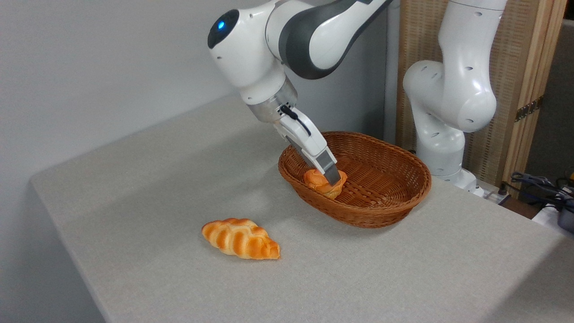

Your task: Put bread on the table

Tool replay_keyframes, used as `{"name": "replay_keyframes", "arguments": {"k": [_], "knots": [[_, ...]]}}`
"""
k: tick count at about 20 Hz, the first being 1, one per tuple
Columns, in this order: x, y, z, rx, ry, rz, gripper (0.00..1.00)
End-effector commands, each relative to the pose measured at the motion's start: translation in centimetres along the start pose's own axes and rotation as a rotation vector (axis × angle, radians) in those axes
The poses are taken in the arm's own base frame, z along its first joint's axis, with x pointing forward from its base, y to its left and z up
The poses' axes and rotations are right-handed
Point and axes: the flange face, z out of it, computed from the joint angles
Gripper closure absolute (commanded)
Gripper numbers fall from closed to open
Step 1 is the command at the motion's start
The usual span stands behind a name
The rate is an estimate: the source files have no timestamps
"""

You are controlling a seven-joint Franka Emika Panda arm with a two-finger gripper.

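- Bread (321, 182) sits in the basket (385, 197), directly under the gripper (331, 178).
- Near finger overlaps its top; whether the fingers are clamped, I cannot tell.
- Risk: an off-centre pinch could let it slip back.

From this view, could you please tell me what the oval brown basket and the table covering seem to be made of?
The oval brown basket looks like woven wicker, with ribbed strands and a slight sheen. The table appears covered in matte light grey woven cloth, judging by its fine grain.
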Motion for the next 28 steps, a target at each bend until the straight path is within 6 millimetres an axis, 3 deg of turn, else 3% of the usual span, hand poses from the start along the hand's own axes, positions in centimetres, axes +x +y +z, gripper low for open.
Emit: {"name": "replay_keyframes", "arguments": {"k": [1,6,8,11,14,28], "knots": [[0.6,-1.2,0.8,0.012,-0.014,0.018,0.00],[1.2,-1.6,1.4,0.013,-0.021,0.017,0.00],[1.5,-1.5,1.6,0.011,-0.028,0.025,0.15],[2.0,-1.2,1.6,0.017,-0.030,0.044,0.50],[1.9,-1.1,1.7,0.016,-0.031,0.061,0.67],[1.2,-0.4,1.0,-0.005,-0.048,0.089,0.80]]}}
